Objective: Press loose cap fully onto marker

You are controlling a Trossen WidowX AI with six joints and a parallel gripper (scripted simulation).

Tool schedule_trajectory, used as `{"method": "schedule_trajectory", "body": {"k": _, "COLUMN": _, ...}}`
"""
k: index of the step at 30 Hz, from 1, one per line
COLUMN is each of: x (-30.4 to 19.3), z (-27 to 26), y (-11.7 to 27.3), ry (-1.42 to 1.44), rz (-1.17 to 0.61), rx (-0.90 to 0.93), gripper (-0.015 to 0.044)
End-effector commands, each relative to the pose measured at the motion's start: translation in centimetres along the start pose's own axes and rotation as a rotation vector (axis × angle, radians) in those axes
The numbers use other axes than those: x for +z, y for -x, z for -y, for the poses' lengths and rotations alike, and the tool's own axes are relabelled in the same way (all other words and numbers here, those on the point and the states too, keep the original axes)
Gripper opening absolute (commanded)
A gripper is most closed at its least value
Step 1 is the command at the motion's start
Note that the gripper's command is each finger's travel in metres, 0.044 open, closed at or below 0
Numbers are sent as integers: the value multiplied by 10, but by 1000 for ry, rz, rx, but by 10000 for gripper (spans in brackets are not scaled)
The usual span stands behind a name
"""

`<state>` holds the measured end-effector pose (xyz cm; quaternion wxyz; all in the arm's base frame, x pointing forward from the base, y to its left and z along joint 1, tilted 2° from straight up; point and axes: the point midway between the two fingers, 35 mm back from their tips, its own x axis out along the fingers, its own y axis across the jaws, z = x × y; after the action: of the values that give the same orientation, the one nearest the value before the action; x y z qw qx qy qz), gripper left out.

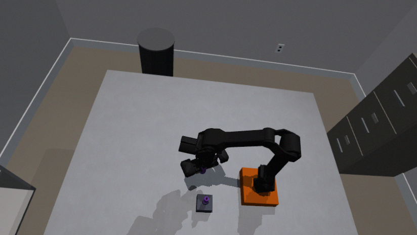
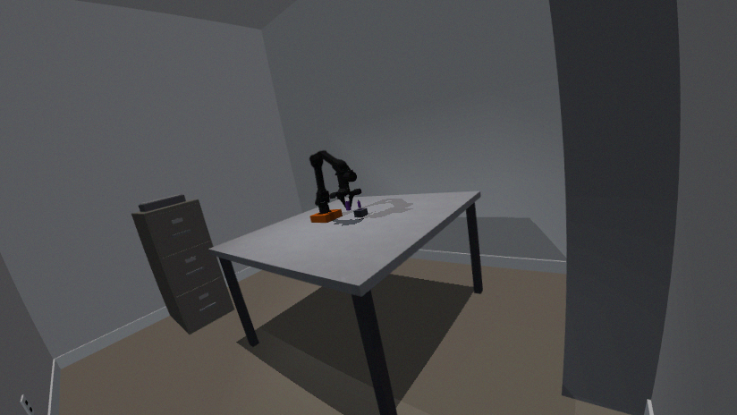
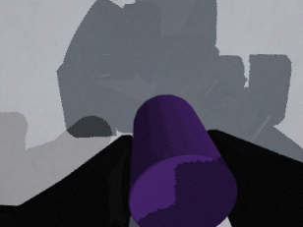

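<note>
grey walls, tan floor (image 2: 489, 334), dark filing cabinet (image 2: 182, 262) beside grey table (image 2: 360, 241)

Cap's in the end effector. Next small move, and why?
Probably carry the cap sideways to sit above the marker. The end effector is shut on the purple cap and appears raised off the table, but in the top view it is well short of the holder block, where the marker stands upright and uncapped. Line up first, then lower.

A bare office room: grey filing cabinet (image 2: 181, 264) at 9 o'clock of the table (image 2: 330, 252), wall outlet (image 1: 279, 47).
</note>
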<state>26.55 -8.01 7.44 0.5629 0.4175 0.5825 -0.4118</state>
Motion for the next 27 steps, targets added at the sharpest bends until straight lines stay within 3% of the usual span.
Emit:
{"method": "schedule_trajectory", "body": {"k": 1, "x": -9, "z": -8, "y": 8, "ry": -4, "rz": 2, "rx": 12, "gripper": 0}}
{"method": "schedule_trajectory", "body": {"k": 27, "x": -84, "z": -34, "y": 39, "ry": -14, "rz": -3, "rx": 13, "gripper": 0}}
